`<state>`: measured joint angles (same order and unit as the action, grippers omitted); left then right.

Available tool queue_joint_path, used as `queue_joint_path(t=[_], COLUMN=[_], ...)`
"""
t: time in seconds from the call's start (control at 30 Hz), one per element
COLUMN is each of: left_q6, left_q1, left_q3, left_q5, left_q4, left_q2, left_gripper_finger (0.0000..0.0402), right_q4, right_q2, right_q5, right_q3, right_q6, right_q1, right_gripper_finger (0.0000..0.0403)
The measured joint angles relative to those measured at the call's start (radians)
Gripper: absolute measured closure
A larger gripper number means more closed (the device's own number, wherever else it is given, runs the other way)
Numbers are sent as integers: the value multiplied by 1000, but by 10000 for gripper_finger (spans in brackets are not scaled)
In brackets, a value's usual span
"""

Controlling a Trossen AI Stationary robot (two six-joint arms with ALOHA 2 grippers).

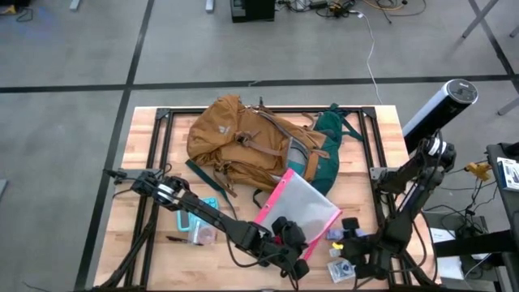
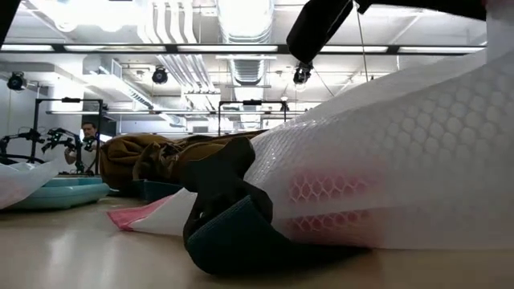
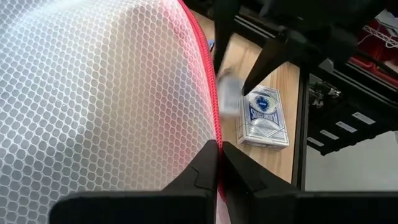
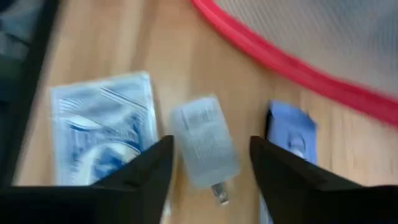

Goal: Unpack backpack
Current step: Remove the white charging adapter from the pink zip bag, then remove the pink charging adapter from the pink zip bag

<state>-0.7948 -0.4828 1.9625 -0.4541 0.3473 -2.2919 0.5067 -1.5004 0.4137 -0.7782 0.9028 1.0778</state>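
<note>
while the mesh pouch lies against the backpack, mustard-tan and slumped at the table's far middle, the left gripper is pinched shut on its pink edge. both wrist views show the right gripper spread over a small, perhaps plastic, white block beside a card deck.

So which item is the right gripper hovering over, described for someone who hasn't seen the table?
Start at the mustard backpack, then follow the pink-edged mesh pouch to the table's near right corner. There the open right gripper hovers over a small pale packet, between a blue-and-white card deck and a smaller blue item.
</note>
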Motion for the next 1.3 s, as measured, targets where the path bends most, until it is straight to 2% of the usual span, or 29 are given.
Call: queue_joint_path(t=[0.13,0.3,0.4,0.47,0.53,0.6,0.7,0.83,0.93,1.03,1.13,1.3], left_q6=[4,44,97,137,52,38,-5,22,82,198,113,95], left_q1=[0,0,-9,-21,-28,-18,-7,-10,-1,7,21,32], left_q3=[0,0,0,1,-5,-20,-53,-66,-56,-44,-46,-52], left_q5=[-4,-8,13,-7,-19,12,10,10,24,5,33,59], left_q4=[-29,-106,-200,-122,-22,-5,-75,-174,-285,-267,-192,-227], left_q2=[10,10,8,8,6,2,2,2,3,20,20,-1], left_gripper_finger=[402,402,402,402,402,402,402,402,402,402,402,402], right_q4=[-2,-187,-300,-327,-332,-331,-362,-466,-528,-533,-532,-547], right_q2=[-13,-14,-31,-47,-66,-86,-120,-164,-199,-202,-202,-215], right_q5=[26,250,305,305,302,294,290,286,286,313,320,320], right_q3=[1,0,-2,-2,-2,-2,-2,-2,-2,-1,-1,-1], right_q6=[41,-39,-117,-135,-137,-137,-140,-176,-199,-207,-206,-201], right_q1=[-5,-10,-27,-40,-51,-62,-69,-83,-89,-90,-99,-111], right_gripper_finger=[134,96,100,108,118,127,138,148,148,142,136,130])
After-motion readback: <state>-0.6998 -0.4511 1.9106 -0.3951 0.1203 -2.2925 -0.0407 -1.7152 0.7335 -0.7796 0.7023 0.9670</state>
